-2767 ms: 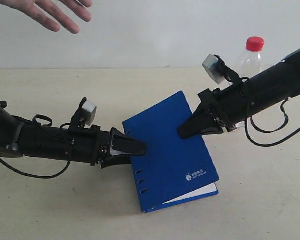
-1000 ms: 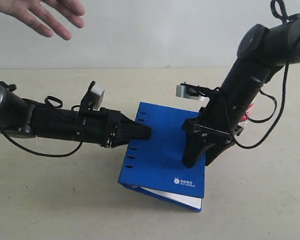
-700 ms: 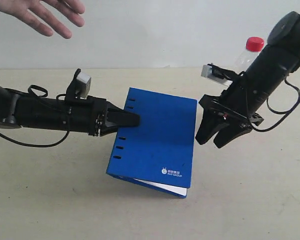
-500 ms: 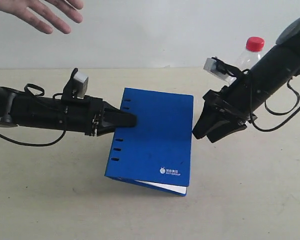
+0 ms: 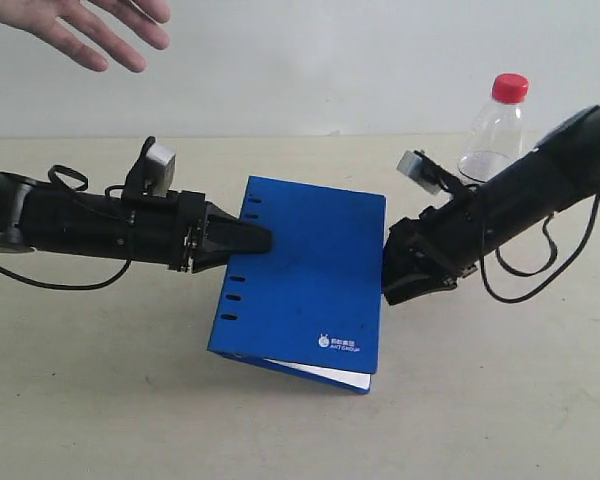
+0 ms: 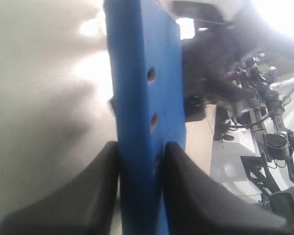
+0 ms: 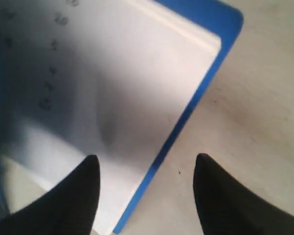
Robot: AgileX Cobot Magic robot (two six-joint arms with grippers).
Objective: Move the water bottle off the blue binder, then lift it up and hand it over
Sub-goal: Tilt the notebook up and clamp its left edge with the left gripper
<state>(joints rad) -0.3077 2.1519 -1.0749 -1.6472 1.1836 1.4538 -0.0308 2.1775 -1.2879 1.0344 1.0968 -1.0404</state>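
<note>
The blue binder [image 5: 305, 270] is held tilted, its punched spine edge raised off the table and its far corner resting down. My left gripper [image 5: 265, 238] is shut on that spine edge, and in the left wrist view the blue cover [image 6: 142, 73] is pinched between the dark fingers [image 6: 100, 191]. At the binder's right edge my right gripper [image 5: 390, 287] is open. One of its fingers is over the white pages [image 7: 112, 73], the other over bare table beside the blue cover edge [image 7: 186, 115]. The water bottle [image 5: 495, 125], clear with a red cap, stands upright on the table behind the right arm.
An open human hand [image 5: 80, 25] hovers at the upper left, above the left arm. The beige table [image 5: 130, 400] runs back to a pale wall. The right arm's cable loops [image 5: 540, 270] hang near the bottle's base.
The left gripper has swung and raised the binder's spine edge, then held still. The right arm came off the binder's top, moved right and lowered to its right edge.
</note>
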